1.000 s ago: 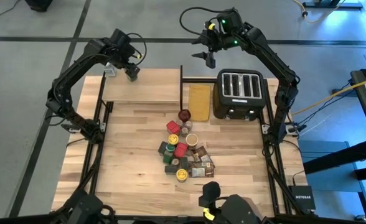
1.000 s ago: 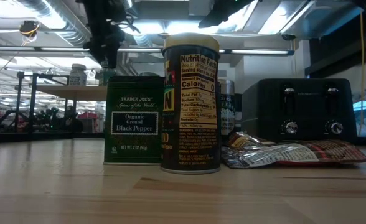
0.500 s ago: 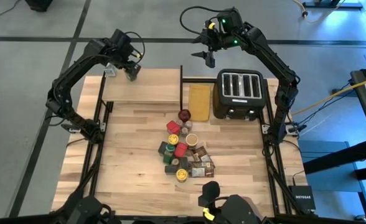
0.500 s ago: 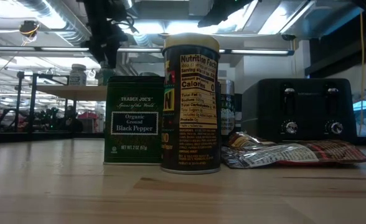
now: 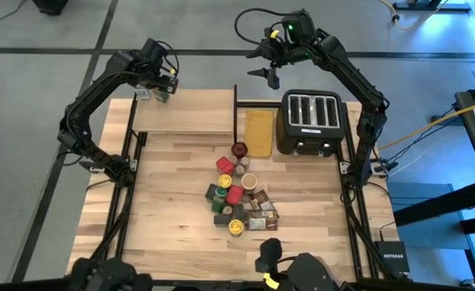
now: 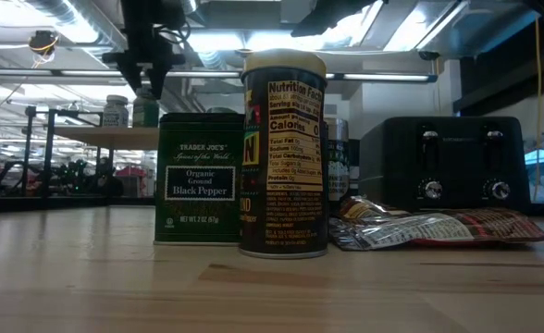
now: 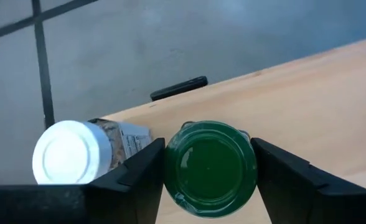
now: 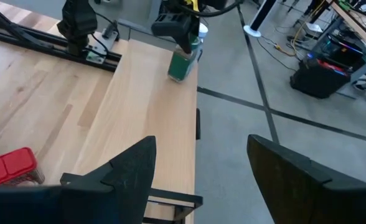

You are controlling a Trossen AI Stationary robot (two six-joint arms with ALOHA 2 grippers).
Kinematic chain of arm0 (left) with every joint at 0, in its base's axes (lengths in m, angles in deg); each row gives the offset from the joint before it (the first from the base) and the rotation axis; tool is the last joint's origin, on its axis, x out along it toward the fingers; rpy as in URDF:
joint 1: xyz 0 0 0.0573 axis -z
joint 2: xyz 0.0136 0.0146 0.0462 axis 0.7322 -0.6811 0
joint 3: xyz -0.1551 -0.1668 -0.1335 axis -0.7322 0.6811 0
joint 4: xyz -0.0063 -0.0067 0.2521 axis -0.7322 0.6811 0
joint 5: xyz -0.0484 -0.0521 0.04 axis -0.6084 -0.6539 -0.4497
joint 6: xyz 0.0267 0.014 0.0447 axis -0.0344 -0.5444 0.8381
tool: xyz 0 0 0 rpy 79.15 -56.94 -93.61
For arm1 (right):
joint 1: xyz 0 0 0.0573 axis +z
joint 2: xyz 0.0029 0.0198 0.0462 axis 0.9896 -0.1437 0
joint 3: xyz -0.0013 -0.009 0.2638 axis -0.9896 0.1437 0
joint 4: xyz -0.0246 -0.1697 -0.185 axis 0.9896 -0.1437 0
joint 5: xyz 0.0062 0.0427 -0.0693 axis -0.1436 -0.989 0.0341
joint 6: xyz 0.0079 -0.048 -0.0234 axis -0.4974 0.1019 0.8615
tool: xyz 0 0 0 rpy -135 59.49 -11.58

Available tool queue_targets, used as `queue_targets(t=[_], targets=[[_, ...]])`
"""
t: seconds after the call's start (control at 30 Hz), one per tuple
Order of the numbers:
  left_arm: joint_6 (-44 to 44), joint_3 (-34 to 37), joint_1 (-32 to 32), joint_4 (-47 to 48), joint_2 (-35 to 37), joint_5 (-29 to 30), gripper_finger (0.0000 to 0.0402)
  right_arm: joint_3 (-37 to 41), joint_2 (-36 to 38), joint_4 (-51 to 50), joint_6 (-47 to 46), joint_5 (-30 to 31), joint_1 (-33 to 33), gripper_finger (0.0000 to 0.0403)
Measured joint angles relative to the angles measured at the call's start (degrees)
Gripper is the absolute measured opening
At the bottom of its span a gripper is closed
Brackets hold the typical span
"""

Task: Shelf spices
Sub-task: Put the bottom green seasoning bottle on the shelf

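The shelf (image 5: pixel 193 113) stands at the table's far left. On its far-left corner a green-lidded spice jar (image 7: pixel 211 165) stands upright beside a white-lidded jar (image 7: pixel 65 155). My left gripper (image 5: pixel 161 83) is over that corner, shut on the green-lidded jar (image 8: pixel 183 62). Most of the spices (image 5: pixel 239 198) lie in a heap at the table's middle. In the low view a green pepper tin (image 6: pixel 200 180) and a dark jar (image 6: pixel 283 153) stand nearest. My right gripper (image 5: pixel 266 75) hangs open in the air beyond the table's far edge, touching nothing. My left gripper holds the green-lidded jar by its lid (image 7: pixel 173 165), pinched between the two fingers (image 7: pixel 139 177), one on either side. The fingers come from above, pointing down. The jar (image 6: pixel 145 111) stands upright with its base on the shelf, next to the white-lidded jar (image 6: pixel 115 111).
A black toaster (image 5: pixel 310 121) stands at the far right. A tan-yellow board (image 5: pixel 259 133) lies between it and the shelf, with a dark red knob (image 5: pixel 239 149) at its near corner. Flat packets (image 6: pixel 429 227) lie at the heap's near side. Most of the shelf top is bare.
My left gripper has moved a short way toward the shelf's far-left corner and now stands beside the white-lidded jar. In the low view the green-lidded jar now shows below it, standing on the shelf. The right arm has kept still.
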Motion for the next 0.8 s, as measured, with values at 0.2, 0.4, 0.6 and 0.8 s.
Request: queue_targets(t=[0.2,0.4,0.6,0.8], targets=[[-2.14,0.0,-0.02,-0.17,0.0,3.48,0.0213,0.0,0.0,0.04,0.0,-0.02,0.0,0.0259],[-0.35,0.0,-0.11,0.25,0.0,3.51,0.0213,0.0,0.0,0.04,0.0,-0.02,0.0,0.0259],[2.36,0.0,-0.11,0.21,0.0,3.38,0.0214,0.0,0.0,-0.02,0.0,-0.04,0.0,0.0259],[2.59,0.0,-0.11,0.36,0.0,3.4,0.0214,0.0,-0.02,-0.07,0.0,-1.62,0.0,0.0259]])
